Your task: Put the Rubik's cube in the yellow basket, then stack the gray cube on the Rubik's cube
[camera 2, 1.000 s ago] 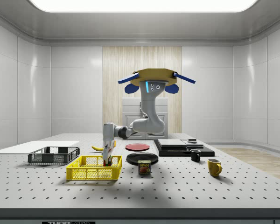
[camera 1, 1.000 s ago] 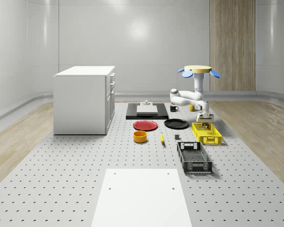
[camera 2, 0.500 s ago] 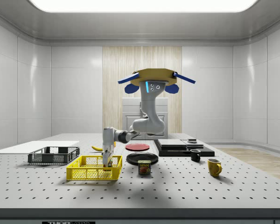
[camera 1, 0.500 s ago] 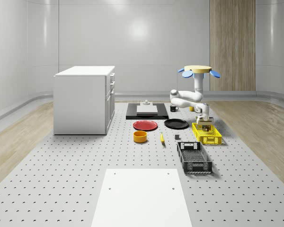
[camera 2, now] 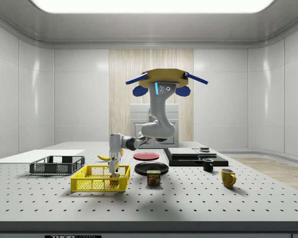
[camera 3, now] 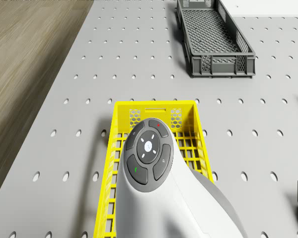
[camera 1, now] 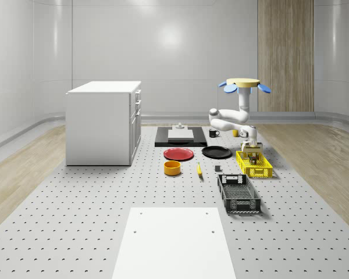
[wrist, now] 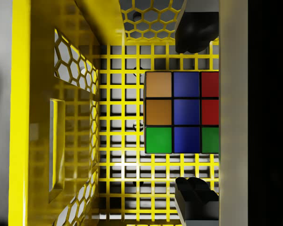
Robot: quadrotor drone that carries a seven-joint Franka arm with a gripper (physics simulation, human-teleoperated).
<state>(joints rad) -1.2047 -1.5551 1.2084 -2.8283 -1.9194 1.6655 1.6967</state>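
Rubik's cube [wrist: 181, 112] sits squarely inside yellow basket [wrist: 75, 117].

- I read "SPAM" on the can [camera 2: 153, 177] standing on the table in the side view.
- I find "THORLABS" legible on the table's front edge.

Rubik's cube [wrist: 181, 112] in the basket [camera 1: 255, 164], under the gripper [wrist: 194, 108]; drone [camera 2: 161, 81] above.

- Drone [camera 2: 163, 78]: flat tan-yellow body, blue rotors, cyan light strip.
- Arm [camera 2: 156, 125]: glossy white links, grey joints.
- Wrist cap [camera 3: 149, 154]: dark grey button pad.
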